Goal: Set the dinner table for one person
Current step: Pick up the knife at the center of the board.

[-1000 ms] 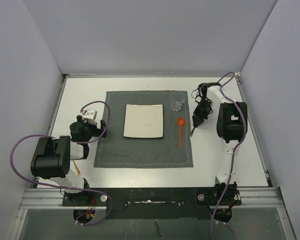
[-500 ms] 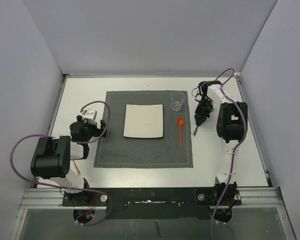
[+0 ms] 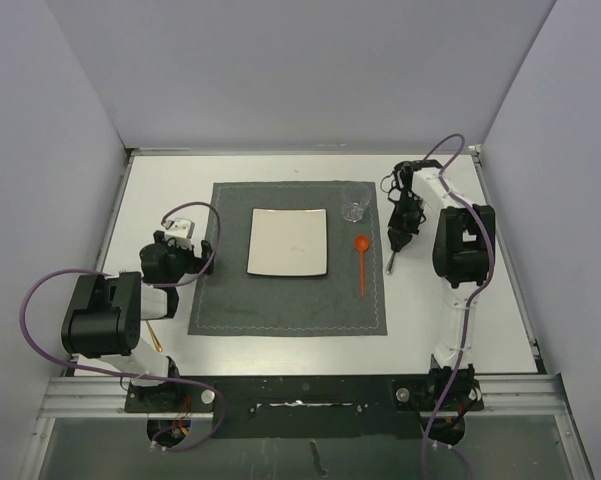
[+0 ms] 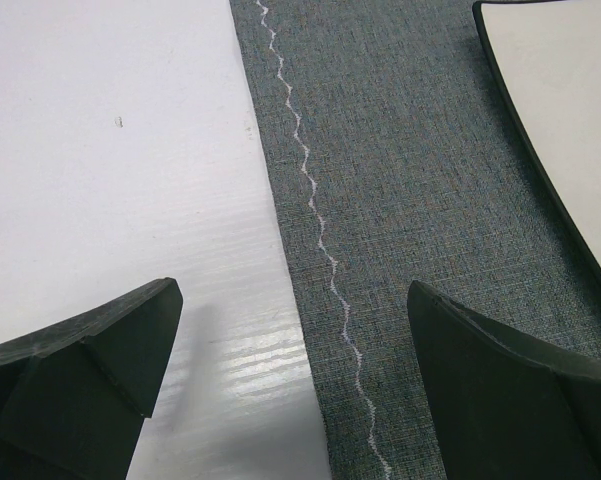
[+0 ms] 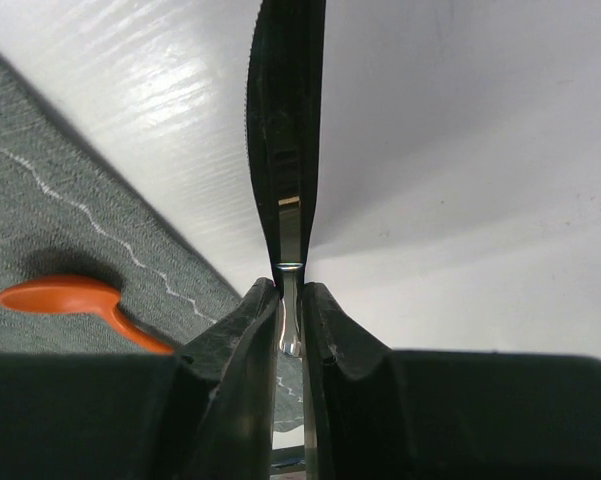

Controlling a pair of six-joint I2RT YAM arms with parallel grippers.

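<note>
- Nearest: black front rail (image 3: 300, 395) of the dinner table (image 3: 160, 190), arm bases bolted along it. The table is the white top under everything, running back to the walls. Rigid, not to be gripped. The pieces on it are what need care.
- A thin orange piece (image 3: 154, 335) lies by the left arm, too small to name.
- Left gripper (image 4: 295, 340): jaws spread wide, empty, low over the left edge of the placemat (image 3: 280, 305), one finger above bare table and the other above cloth.
- Mid-mat: square plate (image 3: 288, 242). To its right is an orange spoon (image 3: 361, 262), handle toward the near edge.
- Right gripper (image 5: 290, 300): pinched hard on a metal knife (image 5: 285, 120), blade flat side up and roughly level over bare table just off the mat's right edge. I cannot tell whether the tip touches.
- Judgement: the knife is light, stiff and slick. Held this narrowly it could pivot, so lay it flat before letting go.
- Far corner of the mat: small clear glass (image 3: 353, 211), upright. Likely fragile and slippery, and close to the right wrist.
</note>
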